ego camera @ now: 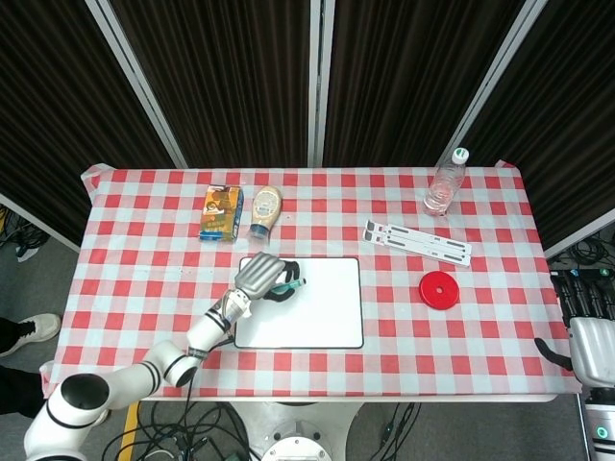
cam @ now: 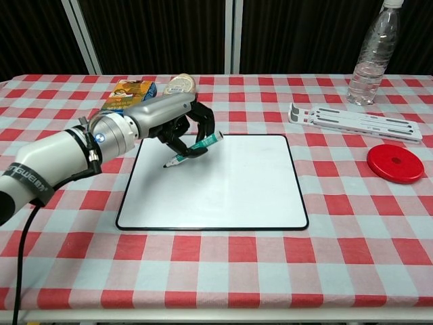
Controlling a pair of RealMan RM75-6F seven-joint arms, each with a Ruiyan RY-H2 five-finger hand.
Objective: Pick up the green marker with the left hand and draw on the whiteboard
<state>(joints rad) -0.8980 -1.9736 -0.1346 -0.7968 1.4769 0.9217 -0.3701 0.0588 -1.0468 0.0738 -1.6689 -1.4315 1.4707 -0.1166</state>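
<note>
My left hand (ego camera: pixel 264 276) (cam: pixel 181 123) holds the green marker (cam: pixel 193 149) (ego camera: pixel 290 284) over the upper left part of the whiteboard (cam: pixel 223 186) (ego camera: pixel 317 312). The marker slants down to the left, and its tip sits at or just above the board surface; contact cannot be told. The board's white face shows no marks. My right hand (ego camera: pixel 588 322) rests off the table's right edge in the head view, fingers straight and apart, holding nothing.
A snack box (ego camera: pixel 221 211) and a squeeze bottle (ego camera: pixel 265 211) lie behind the board. A white folding stand (cam: pixel 355 120), a red disc (cam: pixel 396 162) and a water bottle (cam: pixel 373 54) are to the right. Checked cloth (cam: pixel 223 264) covers the table.
</note>
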